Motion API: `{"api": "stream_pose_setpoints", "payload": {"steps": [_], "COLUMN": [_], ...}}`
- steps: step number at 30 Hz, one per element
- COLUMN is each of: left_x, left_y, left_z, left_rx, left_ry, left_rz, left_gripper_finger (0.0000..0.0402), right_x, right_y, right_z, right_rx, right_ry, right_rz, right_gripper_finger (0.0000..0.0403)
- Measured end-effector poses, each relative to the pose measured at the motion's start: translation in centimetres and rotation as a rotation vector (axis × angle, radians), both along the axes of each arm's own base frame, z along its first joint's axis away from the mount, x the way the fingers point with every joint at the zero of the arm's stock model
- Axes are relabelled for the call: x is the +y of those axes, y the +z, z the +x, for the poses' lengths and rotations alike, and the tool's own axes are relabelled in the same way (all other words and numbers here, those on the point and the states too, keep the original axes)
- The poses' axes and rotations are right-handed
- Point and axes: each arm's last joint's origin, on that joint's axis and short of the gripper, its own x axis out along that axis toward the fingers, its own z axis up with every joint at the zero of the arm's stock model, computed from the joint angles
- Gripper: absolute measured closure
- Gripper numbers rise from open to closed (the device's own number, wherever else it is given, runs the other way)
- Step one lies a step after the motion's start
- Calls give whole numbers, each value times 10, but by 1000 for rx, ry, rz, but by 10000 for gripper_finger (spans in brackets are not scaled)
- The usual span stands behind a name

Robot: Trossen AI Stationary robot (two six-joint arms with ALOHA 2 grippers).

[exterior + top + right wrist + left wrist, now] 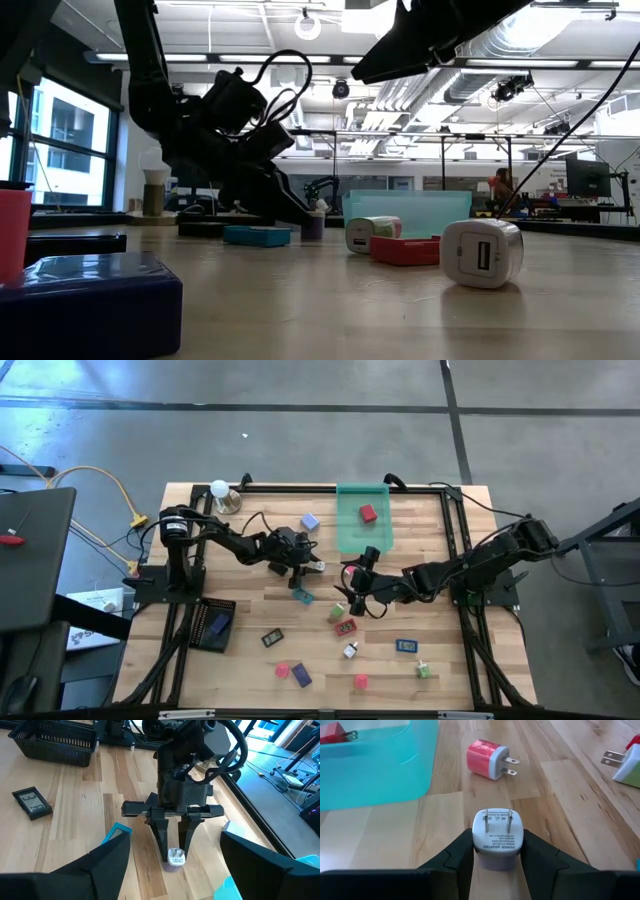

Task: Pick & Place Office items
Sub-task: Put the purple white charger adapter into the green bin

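We've got the left claw [497, 851] pinching a little white power adapter [497, 839], prongs pointing away from the wrist, down on the wooden worktop [560, 815] near the teal tray [375, 770]. A red adapter [487, 759] lies just ahead of it. The right claw [172, 870] hovers close by, fingers spread wide with nothing in them.

Left gripper [497, 851] fingers pinched; right gripper [175, 862] spread.
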Motion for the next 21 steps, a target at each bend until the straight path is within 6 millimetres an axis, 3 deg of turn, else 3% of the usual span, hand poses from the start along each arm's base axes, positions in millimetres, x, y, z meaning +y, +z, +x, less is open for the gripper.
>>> {"api": "stream_pose_setpoints", "payload": {"steps": [8,14,21], "left_x": [-2,-16,-52], "left_y": [9,50,109], "left_z": [-3,-9,-26], "left_rx": [15,-50,-202], "left_ry": [17,-8,-101], "left_rz": [-26,-33,-37], "left_gripper_finger": [276,277,277], "right_x": [6,10,9], "right_y": [-3,-6,-6], "right_z": [1,2,1], "right_rx": [40,67,65], "right_ry": [178,283,263], "right_rz": [101,143,146], "right_gripper_finger": [103,103,103]}}
